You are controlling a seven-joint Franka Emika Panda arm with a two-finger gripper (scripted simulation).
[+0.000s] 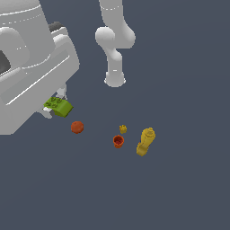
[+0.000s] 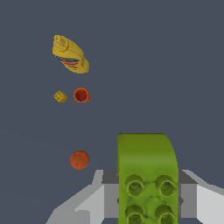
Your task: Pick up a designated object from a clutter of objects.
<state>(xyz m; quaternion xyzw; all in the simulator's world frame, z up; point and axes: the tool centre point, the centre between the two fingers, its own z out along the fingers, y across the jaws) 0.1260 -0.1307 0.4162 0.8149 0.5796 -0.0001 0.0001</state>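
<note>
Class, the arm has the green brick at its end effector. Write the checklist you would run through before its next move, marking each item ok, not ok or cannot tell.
1. Green brick sits between the end effector fingers: ok.
2. It is the studded lime one, not the tiny yellow brick: ok.
3. Brick off the floor: cannot tell.
4. Orange-red ball apart from brick: ok.
5. Red cup and yellow bottle away from the end effector: ok.
6. Grip firm: cannot tell.

Lime-green studded brick (image 2: 147,175); orange-red ball (image 2: 79,159); red cup (image 2: 81,95); yellow bottle (image 2: 70,54); tiny yellow brick (image 2: 60,96)
</note>
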